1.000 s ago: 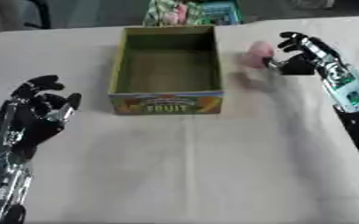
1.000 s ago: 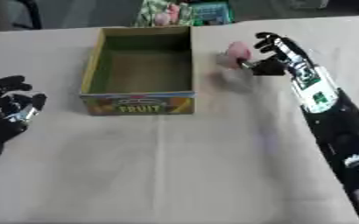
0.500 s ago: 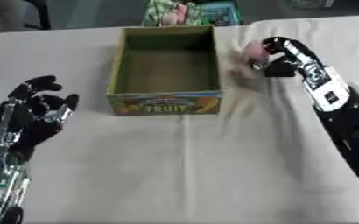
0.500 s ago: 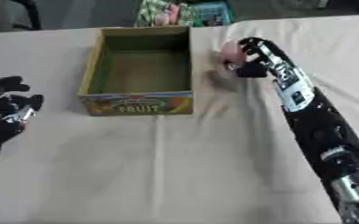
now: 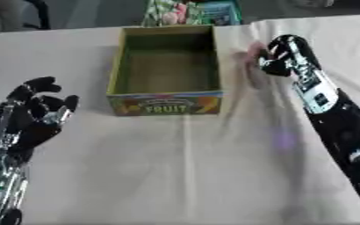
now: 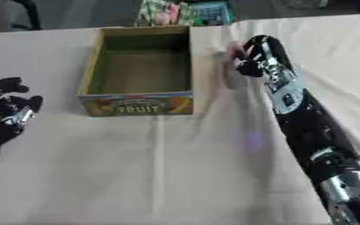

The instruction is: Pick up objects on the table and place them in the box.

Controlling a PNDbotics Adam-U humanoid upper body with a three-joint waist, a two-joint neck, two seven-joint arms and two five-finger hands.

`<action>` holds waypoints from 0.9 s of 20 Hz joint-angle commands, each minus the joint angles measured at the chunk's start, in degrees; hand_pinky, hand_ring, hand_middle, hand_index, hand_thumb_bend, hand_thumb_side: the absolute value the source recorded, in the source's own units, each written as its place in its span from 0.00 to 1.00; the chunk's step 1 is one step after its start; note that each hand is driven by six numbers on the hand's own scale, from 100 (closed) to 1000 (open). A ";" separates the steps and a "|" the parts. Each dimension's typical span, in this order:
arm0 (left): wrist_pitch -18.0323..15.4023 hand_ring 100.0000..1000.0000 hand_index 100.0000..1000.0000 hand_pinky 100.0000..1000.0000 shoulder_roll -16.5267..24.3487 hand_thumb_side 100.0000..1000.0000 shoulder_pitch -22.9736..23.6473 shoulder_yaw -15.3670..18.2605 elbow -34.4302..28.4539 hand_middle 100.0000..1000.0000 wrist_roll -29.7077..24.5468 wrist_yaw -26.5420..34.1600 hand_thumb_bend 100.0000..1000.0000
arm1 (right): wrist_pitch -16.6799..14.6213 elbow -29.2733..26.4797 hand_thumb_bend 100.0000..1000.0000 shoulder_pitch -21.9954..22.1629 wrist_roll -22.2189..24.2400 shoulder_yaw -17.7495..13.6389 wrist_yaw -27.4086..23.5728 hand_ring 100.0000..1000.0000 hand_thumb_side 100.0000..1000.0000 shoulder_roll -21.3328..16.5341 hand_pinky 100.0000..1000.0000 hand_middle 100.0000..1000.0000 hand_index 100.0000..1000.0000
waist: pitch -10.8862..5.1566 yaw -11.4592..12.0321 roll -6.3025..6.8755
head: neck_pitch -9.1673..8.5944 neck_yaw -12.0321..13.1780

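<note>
A green-and-yellow cardboard box (image 5: 166, 104) marked FRUIT stands open at the table's middle, with nothing visible inside. Just right of its far right corner is my right hand (image 5: 284, 57), blurred, fingers curled round a small pink object (image 5: 252, 55) of which only a pink smear shows at the hand's left side. The hand and object are beside the box wall, outside it. My left hand (image 5: 33, 118) rests open at the lower left, fingers up, holding nothing.
Colourful packets (image 5: 191, 13) lie past the box at the table's far edge. A beige cloth (image 5: 191, 176) covers the table, with bare room in front of the box. My right forearm (image 5: 333, 118) crosses the right side.
My right hand has closed round the pink object and stayed beside the box's right wall. The left hand has stayed in place.
</note>
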 commanded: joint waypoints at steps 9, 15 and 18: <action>-0.12 0.48 0.71 0.52 0.65 0.00 -0.72 0.17 -1.17 0.56 -0.02 0.12 0.41 | -0.38 -8.78 0.00 -2.70 -3.36 0.18 -4.01 0.56 0.00 -1.79 0.53 0.10 0.21 | -1.26 -0.08 -0.29 | 0.04 -0.09; -0.10 0.48 0.71 0.52 0.65 0.00 -0.73 -0.05 -1.13 0.56 -0.22 0.13 0.41 | -1.15 -10.68 0.00 -5.59 -1.02 2.26 -2.88 0.56 0.00 0.33 0.53 0.10 0.21 | -1.48 0.22 -0.39 | 0.16 -0.58; -0.09 0.48 0.71 0.52 0.62 0.00 -0.81 -0.22 -1.11 0.56 -0.38 0.14 0.41 | -2.00 -10.28 0.00 -7.10 0.98 3.60 -1.10 0.56 0.00 2.33 0.54 0.10 0.22 | -1.53 0.58 -0.38 | 0.12 -0.95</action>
